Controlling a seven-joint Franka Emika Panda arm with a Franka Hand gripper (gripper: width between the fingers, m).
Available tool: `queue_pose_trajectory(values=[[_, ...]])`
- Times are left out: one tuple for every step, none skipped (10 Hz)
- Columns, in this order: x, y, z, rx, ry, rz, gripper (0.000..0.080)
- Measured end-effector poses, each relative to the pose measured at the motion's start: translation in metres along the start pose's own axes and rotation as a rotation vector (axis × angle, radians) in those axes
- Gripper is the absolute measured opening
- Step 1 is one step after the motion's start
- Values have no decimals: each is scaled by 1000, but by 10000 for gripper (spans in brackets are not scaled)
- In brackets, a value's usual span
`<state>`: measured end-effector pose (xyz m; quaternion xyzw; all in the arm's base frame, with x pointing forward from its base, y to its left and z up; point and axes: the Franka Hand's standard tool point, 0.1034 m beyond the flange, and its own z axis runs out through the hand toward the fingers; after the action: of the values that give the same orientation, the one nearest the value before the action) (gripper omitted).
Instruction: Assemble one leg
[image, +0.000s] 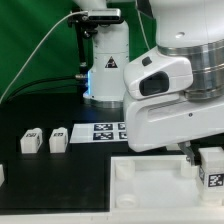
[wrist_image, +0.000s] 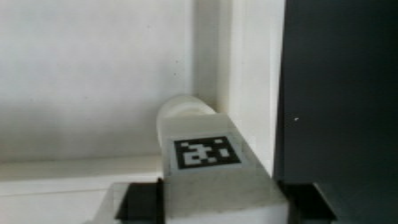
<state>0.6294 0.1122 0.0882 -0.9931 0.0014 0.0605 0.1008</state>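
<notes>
The fingers (wrist_image: 139, 205) are clenched on the small white plastic block-shaped leg (wrist_image: 208, 150), which sits centred between them with its tag exposed, held just over the large white square panel (image: 150, 185) near its edge, presumably to line it up for seating there.

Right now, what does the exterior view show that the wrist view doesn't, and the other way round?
Exterior view only: two spare legs lying on the black table, the marker board to the right of them, and the arm itself.
Wrist view only: a close look at the gripper closed on one leg, tag facing the camera, with a finger at each side.
Both: that leg, the white panel and the dark table.
</notes>
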Motion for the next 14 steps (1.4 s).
queue_pose_trajectory(values=[[-1, 1, 0, -4, 42, 25, 304], [-5, 0, 0, -6, 92, 121, 304], [-8, -3, 2, 1, 127, 338, 303], [-7, -3, 2, 25, 166, 529, 303], [-8, -4, 2, 59, 190, 717, 303], [-9, -6, 2, 87, 182, 889, 303], [-7, -5, 2, 114, 174, 1008, 303], [-5, -3, 1, 152, 163, 1147, 303], [-4, -1, 1, 178, 159, 1247, 303], [-4, -2, 1, 182, 157, 1266, 303], [-4, -2, 1, 180, 158, 1248, 303], [-4, -2, 2, 175, 160, 1210, 487], [-5, -2, 2, 174, 160, 1204, 595], [-6, 1, 5, 143, 170, 1011, 595]])
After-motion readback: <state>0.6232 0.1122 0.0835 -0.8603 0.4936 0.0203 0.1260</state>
